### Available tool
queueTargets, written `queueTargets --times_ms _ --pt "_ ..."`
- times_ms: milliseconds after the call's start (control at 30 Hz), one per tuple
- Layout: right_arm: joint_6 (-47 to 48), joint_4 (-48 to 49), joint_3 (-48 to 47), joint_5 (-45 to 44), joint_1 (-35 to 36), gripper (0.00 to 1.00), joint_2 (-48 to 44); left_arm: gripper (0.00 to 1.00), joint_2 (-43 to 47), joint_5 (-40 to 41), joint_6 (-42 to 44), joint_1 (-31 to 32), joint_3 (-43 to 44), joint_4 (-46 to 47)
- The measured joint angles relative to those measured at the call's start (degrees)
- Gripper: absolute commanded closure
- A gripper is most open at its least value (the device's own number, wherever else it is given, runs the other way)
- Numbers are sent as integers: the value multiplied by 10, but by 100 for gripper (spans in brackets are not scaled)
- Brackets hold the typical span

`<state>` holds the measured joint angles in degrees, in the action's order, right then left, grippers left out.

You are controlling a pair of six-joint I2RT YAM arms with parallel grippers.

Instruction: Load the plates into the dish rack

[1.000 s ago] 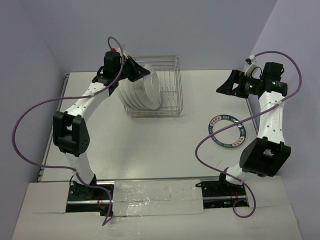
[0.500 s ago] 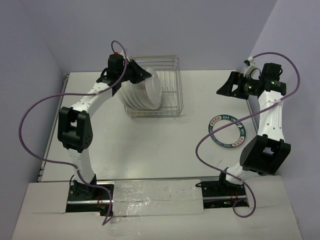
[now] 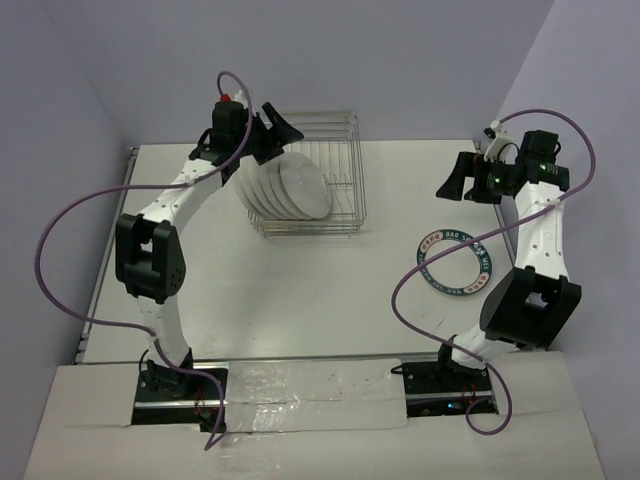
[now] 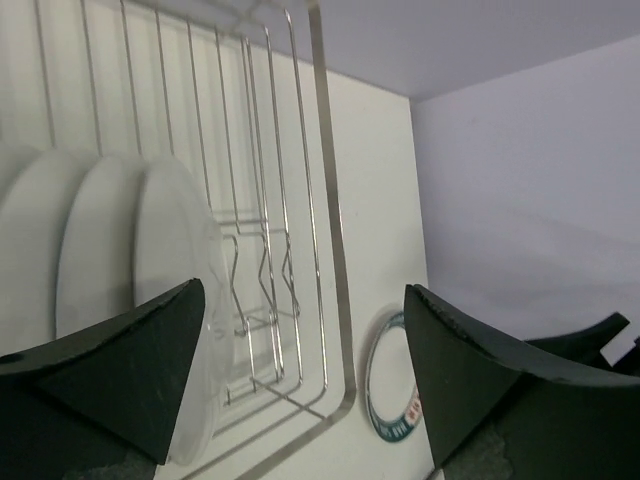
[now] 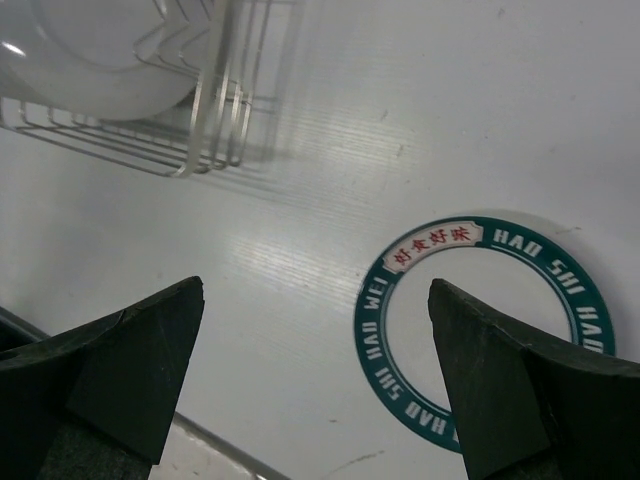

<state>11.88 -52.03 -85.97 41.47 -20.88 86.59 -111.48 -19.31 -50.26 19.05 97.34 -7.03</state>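
The left gripper point(image 4: 304, 288) has opened, leaving its plate point(image 3: 300, 186) standing at the dish rack's point(image 3: 345, 216) left end; next, the open right gripper point(image 5: 316, 284) must grasp the last plate point(image 3: 458, 263), which lies flat on the table point(image 3: 330, 290) to the right.

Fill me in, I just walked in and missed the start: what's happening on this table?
A robot is filling a wire dish rack. A row of white plates stands on edge in the rack's left part. The left gripper hangs open just above that row, holding nothing. One teal-rimmed plate lies flat on the table to the right, not yet racked. The right gripper hovers open near it, empty.
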Motion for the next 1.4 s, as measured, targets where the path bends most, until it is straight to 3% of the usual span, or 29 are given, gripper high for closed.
queueTargets --times_ms 133,267,433,633,800,933,1400 --pt "39 -7 7 -42 0 0 0 1 3 42 57 0 54 -34" --pt "103 -10 39 -95 -4 0 -1 1 21 55 167 0 109 -64" --pt "199 -25 101 -150 -34 0 2 1 105 -21 314 3 98 -78" --pt "319 -69 77 -169 -71 3 87 1 202 -109 422 28 42 -90" --pt "386 -105 6 -172 -83 12 210 1 214 -141 456 43 5 -109" --pt "419 -123 -33 -176 -85 13 275 1 212 -144 466 45 -6 -130" --pt "439 -129 -87 -180 -86 15 357 1 212 -144 476 46 -6 -135"
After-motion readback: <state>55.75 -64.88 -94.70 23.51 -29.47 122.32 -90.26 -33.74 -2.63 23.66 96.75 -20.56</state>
